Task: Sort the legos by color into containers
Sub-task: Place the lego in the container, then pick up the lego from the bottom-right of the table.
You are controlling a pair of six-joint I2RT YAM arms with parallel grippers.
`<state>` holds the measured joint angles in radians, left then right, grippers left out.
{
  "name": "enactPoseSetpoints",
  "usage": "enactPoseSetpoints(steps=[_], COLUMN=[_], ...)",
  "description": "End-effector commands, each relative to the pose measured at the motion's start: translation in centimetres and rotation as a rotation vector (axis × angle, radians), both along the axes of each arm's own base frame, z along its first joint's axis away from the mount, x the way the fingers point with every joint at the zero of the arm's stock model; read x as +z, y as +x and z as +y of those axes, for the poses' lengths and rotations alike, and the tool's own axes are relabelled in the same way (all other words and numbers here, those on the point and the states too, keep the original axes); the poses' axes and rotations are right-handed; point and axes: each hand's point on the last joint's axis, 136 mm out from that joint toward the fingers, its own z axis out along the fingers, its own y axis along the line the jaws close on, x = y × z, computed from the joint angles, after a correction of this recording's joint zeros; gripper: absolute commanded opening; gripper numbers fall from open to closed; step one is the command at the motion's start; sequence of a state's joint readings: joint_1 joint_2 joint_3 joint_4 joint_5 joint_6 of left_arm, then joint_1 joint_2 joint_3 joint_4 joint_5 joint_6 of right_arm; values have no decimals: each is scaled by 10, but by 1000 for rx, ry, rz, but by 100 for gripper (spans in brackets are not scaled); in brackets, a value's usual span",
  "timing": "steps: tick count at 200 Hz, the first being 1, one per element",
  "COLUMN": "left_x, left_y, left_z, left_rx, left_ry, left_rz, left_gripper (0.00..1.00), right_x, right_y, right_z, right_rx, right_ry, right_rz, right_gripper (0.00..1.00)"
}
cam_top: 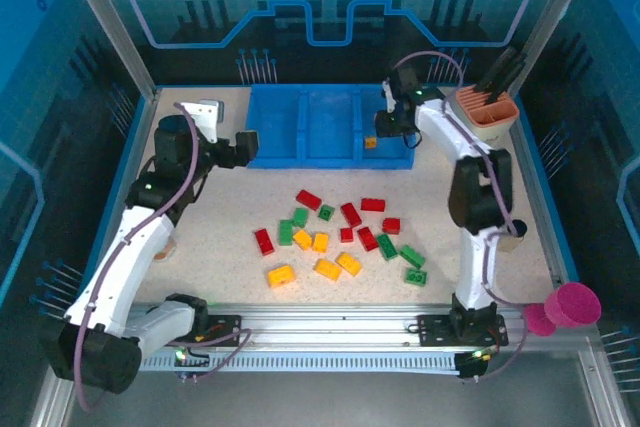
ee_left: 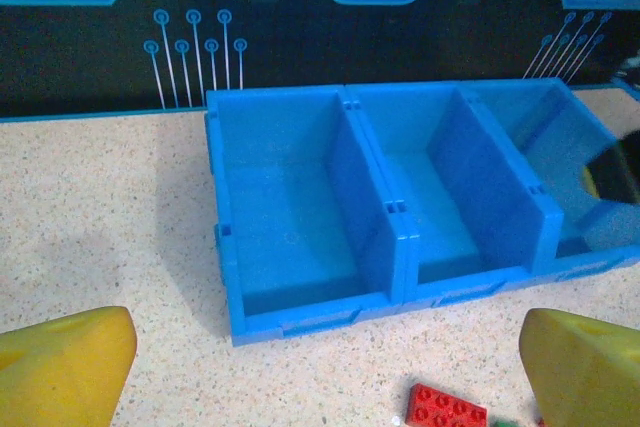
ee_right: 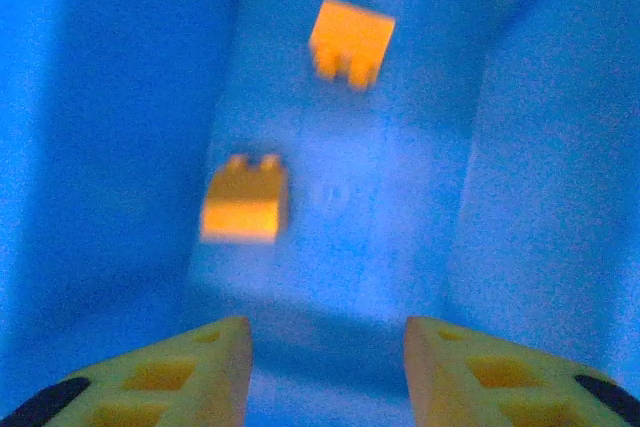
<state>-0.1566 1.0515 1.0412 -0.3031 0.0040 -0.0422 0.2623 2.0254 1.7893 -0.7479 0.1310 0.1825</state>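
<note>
Now: left pincer (ee_left: 325,347) wide open | right pincer (ee_right: 325,347) parted, empty | two studded orange legos (ee_right: 245,202) in smooth blue container (ee_right: 530,187)

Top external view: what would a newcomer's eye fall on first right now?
The scatter of red, green and yellow-orange legos in the middle of the table, then the blue tray at the far edge. The right pincer hangs open over its right compartment, with two orange bricks inside.
</note>
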Motion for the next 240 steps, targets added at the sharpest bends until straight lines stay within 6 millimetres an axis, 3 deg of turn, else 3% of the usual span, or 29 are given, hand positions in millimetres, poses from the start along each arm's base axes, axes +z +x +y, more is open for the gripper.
enactPoseSetpoints(steps=[1, 55, 74, 97, 130, 240], left_x=[8, 7, 5, 2, -1, -12], left_y=[-5, -15, -21, -27, -33, -44], left_z=[-4, -9, -10, -11, -12, -6], left_rx=[-28, -68, -76, -83, -91, -66], left_ry=[13, 4, -4, -15, -29, -21], left_rz=[-48, -47, -47, -37, -27, -4], left_gripper=[99, 99, 99, 99, 99, 99], right_x=[26, -6, -13, -40, -57, -88], right_y=[-56, -234, -277, -316, -327, -310], right_z=[1, -19, -21, -33, -37, -32], right_rx=[4, -84, -133, -187, -225, -166], right_ry=[8, 41, 104, 107, 77, -70], right_rz=[-5, 182, 194, 240, 260, 325], right_gripper=[47, 52, 55, 59, 60, 61])
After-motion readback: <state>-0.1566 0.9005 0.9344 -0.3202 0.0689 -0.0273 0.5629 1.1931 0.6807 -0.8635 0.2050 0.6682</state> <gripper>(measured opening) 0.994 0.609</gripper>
